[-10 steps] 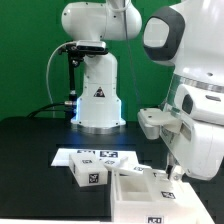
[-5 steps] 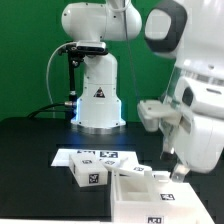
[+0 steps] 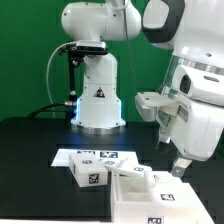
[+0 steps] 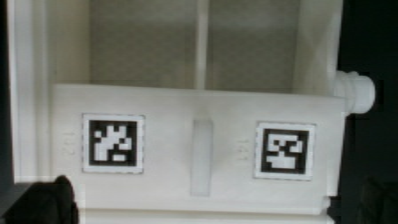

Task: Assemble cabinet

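Cabinet [image 3: 140,197] sits on the black surface [image 3: 30,150] on the camera side of the marker board [image 3: 92,153], offset toward the board's exterior-view-right end; its lower part runs out of frame. Open side faces up, inner dividers visible. Hand [image 3: 178,168] hangs off the marker board's exterior-view-right end, raised above board level, over the cabinet's far corner on that side. Can't tell from the exterior view whether it touches the rim. Jaws are spread: the wrist view shows two dark fingertips [image 4: 39,200] out at the lower frame corners, with nothing pinched. The rest of the wrist view is cabinet [image 4: 199,105]: a flat white face carrying a first tag [image 4: 112,140] and a second tag [image 4: 285,150] with a narrow vertical strip between them, shelf compartments beyond that face, and a small knob [image 4: 358,92] sticking out at one side edge. A small white tagged block [image 3: 88,173] lies against the marker board's camera-side edge, toward its exterior-view-left half; touching or overlapping it, can't tell. The robot base [image 3: 97,95] stands on the far side of the marker board, roughly centred on it.
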Controlling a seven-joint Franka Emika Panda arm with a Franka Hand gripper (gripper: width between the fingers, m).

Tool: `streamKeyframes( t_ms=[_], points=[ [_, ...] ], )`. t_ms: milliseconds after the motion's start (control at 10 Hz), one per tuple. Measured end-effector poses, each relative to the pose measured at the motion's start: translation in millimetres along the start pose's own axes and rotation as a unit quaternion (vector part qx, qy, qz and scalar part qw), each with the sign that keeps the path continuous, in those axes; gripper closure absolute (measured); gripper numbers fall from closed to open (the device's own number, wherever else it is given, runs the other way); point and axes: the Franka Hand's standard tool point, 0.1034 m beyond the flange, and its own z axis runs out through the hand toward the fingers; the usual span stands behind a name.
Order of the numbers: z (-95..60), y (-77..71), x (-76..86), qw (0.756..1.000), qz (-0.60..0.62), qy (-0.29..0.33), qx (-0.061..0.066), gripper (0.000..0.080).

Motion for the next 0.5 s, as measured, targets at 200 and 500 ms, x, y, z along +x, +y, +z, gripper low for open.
streamKeyframes(
  t_ms=[200, 500],
  points=[
    [-2.9, -10.2, -12.7, 1.0, -0.008, -0.001, 0.017, 0.0002],
    [0.2, -37.5, -26.9, 0.999, 0.011, 0.007, 0.04, 0.0002]
  ],
)
